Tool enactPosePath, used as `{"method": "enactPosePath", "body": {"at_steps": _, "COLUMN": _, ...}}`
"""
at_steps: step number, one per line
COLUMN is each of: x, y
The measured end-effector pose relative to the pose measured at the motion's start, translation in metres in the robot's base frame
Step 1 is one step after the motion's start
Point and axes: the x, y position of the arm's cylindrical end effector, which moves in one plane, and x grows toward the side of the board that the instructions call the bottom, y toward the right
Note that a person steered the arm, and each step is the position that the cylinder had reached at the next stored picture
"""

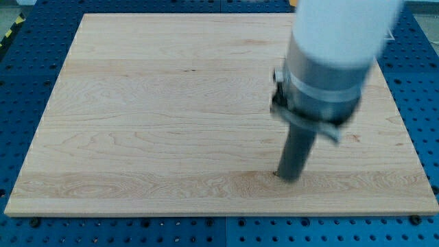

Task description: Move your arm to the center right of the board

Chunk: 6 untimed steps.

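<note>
Resting on the table point(137, 123), my tip point(289, 178) stands right of centre, at the near side; no blocks show; the end effector is a stiff rod, with nothing to open, close or grip.

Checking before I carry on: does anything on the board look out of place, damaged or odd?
Nothing stands out. The wooden board is bare, with no blocks in view, and my tip rests on it right of centre, toward the view's bottom.
</note>
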Motion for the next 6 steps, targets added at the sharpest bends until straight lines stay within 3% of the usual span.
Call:
{"method": "enactPosePath", "body": {"at_steps": 2, "x": -0.306, "y": 0.0}}
{"method": "enactPosePath", "body": {"at_steps": 3, "x": -0.223, "y": -0.008}}
{"method": "enactPosePath", "body": {"at_steps": 4, "x": -0.08, "y": -0.009}}
{"method": "enactPosePath", "body": {"at_steps": 5, "x": -0.049, "y": -0.019}}
{"method": "enactPosePath", "body": {"at_steps": 6, "x": -0.149, "y": 0.006}}
